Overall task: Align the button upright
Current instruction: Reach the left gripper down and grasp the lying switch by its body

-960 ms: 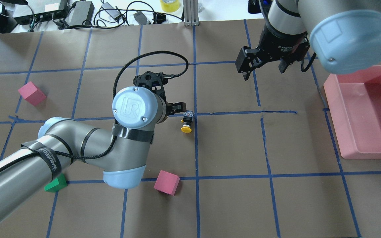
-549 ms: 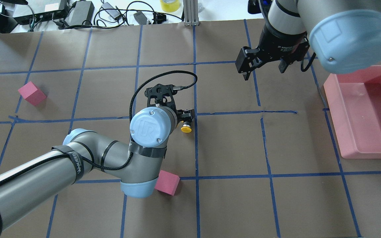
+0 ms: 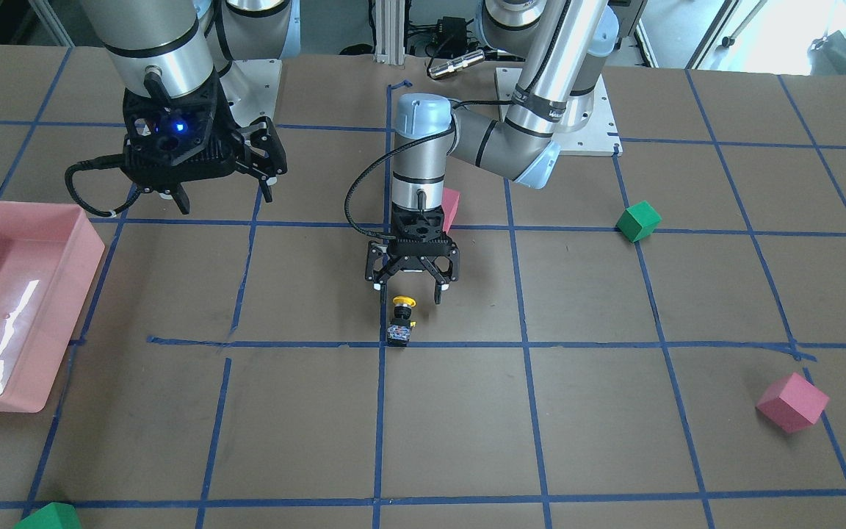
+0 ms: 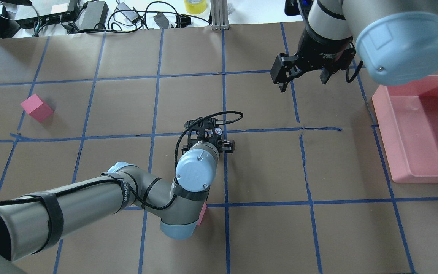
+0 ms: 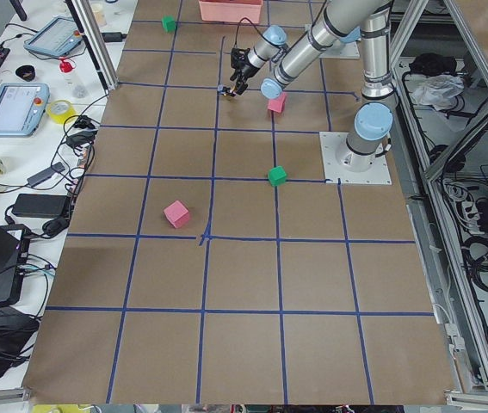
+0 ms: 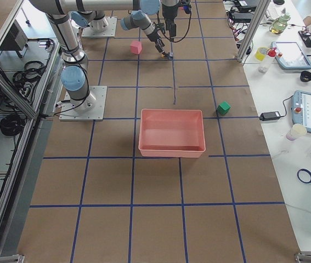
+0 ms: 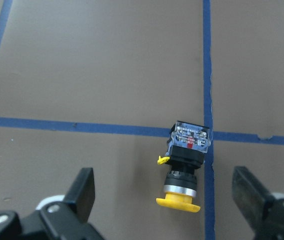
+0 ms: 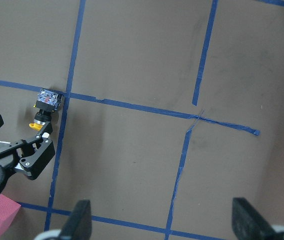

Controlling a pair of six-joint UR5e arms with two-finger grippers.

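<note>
We see bare worktop [image 7: 81, 65] ringing the button [image 7: 186, 165]; only the spread fingers [image 7: 84, 187] of our left gripper [image 7: 163, 174] flank it, with a pink cube [image 3: 451, 208] behind the wrist.

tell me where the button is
In the front-facing view the button lies on its side mid-view, beside a blue tape crossing, its yellow cap toward the open left gripper.

Front and overhead views face oppositely; both wrist cameras share the button [image 7: 184, 162]
</note>
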